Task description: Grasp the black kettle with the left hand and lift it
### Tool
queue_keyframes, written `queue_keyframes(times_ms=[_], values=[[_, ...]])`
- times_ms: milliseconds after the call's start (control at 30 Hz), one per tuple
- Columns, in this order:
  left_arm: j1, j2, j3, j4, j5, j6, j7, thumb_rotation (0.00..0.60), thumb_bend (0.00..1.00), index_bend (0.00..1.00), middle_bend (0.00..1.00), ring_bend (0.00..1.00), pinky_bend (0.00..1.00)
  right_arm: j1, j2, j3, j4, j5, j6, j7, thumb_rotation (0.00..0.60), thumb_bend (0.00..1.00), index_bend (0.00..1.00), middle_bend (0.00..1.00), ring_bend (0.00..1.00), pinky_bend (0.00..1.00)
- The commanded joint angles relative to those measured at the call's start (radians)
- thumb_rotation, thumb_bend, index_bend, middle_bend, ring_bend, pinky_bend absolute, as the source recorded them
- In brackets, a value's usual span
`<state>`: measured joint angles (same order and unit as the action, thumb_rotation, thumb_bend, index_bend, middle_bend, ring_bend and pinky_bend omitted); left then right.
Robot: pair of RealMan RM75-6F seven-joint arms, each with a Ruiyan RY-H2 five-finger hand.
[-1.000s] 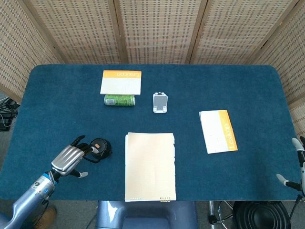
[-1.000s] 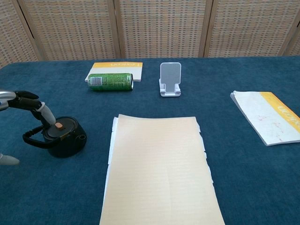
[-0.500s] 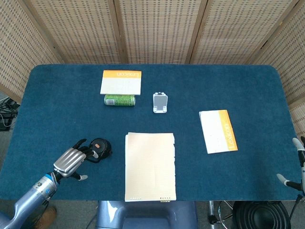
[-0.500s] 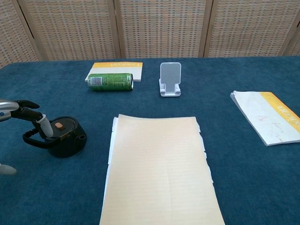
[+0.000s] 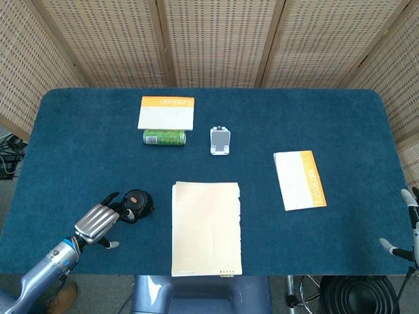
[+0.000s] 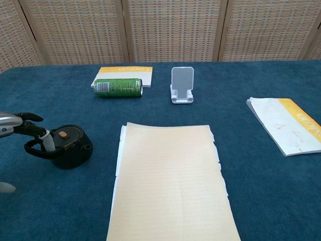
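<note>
The left hand's fingers [image 6: 44, 139] reach into the loop handle of the black kettle [image 6: 64, 146], touching it but not closed around it; the left hand [image 5: 97, 221] remains spread. The kettle sits on the blue carpeted table [image 5: 340, 131], near its front left, just left of the tan paper pad [image 5: 206, 227]. Only fingertips of the right hand [image 5: 400, 247] show at the table's right edge; I cannot tell how they are set.

Two white-and-orange books read "Lexicon": one at the back [image 5: 167, 112], one on the right [image 5: 300, 179]. One green can [image 6: 118, 87] lies beside the back book. One white phone stand [image 6: 181, 85] stands upright. Woven cane screens [image 5: 216, 39] close the room behind.
</note>
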<state>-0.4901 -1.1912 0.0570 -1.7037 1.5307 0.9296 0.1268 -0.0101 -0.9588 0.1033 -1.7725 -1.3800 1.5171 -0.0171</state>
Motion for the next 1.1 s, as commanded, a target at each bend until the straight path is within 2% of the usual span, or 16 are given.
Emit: queue_keyframes(times_ms=[33,567,700,767,867,1100], values=[[-0.005,-0.008,0.003,0.005,-0.005,-0.008,0.007,0.600,0.00,0.34,0.36,0.27,0.00,0.000,0.000,0.000,0.000,0.000,0.000,0.001,0.600,0.00,0.00,0.00,0.00,0.00],[-0.024,-0.053,0.014,0.029,-0.047,-0.041,0.068,0.600,0.00,0.34,0.37,0.27,0.00,0.004,-0.002,0.000,0.000,0.004,-0.007,-0.002,0.600,0.00,0.00,0.00,0.00,0.00],[-0.027,-0.063,0.014,0.034,-0.057,-0.042,0.078,0.600,0.00,0.36,0.38,0.33,0.00,0.005,-0.002,0.001,0.001,0.007,-0.010,-0.002,0.600,0.00,0.00,0.00,0.00,0.00],[-0.026,-0.068,0.012,0.037,-0.061,-0.034,0.088,0.600,0.00,0.40,0.42,0.38,0.00,0.006,-0.002,0.001,0.001,0.009,-0.012,-0.001,0.600,0.00,0.00,0.00,0.00,0.00],[-0.025,-0.070,0.012,0.038,-0.068,-0.031,0.098,0.600,0.00,0.51,0.52,0.44,0.00,0.006,-0.002,0.001,0.002,0.009,-0.012,0.000,0.600,0.00,0.00,0.00,0.00,0.00],[-0.021,-0.079,0.011,0.046,-0.081,-0.013,0.152,0.600,0.00,0.71,0.66,0.53,0.00,0.006,-0.002,0.001,0.001,0.008,-0.011,0.001,0.600,0.00,0.00,0.00,0.00,0.00]])
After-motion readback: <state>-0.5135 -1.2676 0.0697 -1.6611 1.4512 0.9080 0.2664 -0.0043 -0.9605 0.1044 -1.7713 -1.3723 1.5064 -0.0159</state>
